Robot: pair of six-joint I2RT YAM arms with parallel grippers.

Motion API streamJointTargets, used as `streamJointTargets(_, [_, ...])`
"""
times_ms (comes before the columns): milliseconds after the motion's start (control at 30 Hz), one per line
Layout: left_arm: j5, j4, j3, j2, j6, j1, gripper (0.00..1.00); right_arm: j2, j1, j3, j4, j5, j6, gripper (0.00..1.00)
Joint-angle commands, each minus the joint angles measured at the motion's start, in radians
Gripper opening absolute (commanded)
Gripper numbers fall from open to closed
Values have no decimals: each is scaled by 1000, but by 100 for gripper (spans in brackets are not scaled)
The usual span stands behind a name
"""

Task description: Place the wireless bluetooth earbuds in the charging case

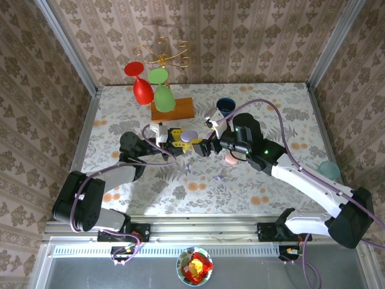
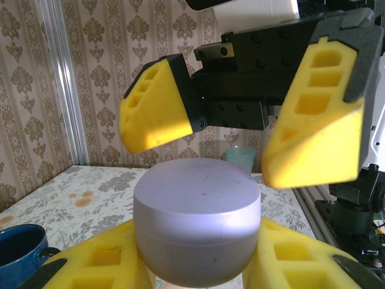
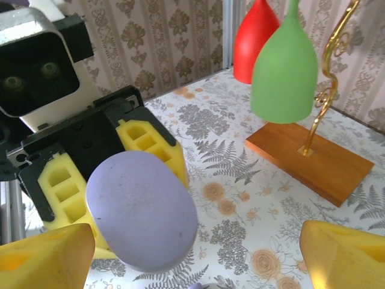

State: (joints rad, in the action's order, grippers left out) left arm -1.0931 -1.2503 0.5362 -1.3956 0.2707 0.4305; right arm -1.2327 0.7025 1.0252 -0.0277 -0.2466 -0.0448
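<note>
My worry here is the case (image 2: 197,223): it is a smooth, rounded shell, and the left gripper (image 1: 178,139) is clenched on its lower half only, so a sideways push on the lid could twist it in the foam pads or pop it out altogether. The lid looks closed (I see a seam running round it and no gap), so I judge it has to be opened before anything goes in. The right gripper (image 2: 237,111) is released, with its fingers spread wide and nothing between them. It sits just beyond the case and a little above it, facing the left gripper head-on; closing in off-centre would let one finger catch the rim and lever the case loose. As for the earbuds, I can only make out two small pale specks (image 1: 219,178) on the table that I take for them. They lie near the right gripper, below it and toward the arm bases, apart from the case. Tiny and glossy as they are, a careless descent could flick them away.
</note>
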Motion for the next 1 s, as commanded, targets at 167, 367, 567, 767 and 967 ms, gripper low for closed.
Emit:
streamJointTargets(167, [-33,-32,4,20,6,0,34,-11,9,0,53,95,13,89])
streamJointTargets(367, [-44,-31,-15,21,-39,-4,35,-8,-10,9,88,133,80,88])
streamJointTargets(567, [-46,-32,-22,22,-52,-6,35,-35,-34,15,98,143,147,87])
streamJointTargets(767, [-43,-32,-37,32,-71,-9,34,-71,-47,68,48,148,204,87])
streamJointTargets(967, [1,-32,-48,32,-89,-24,35,4,-47,2,86,17,213,88])
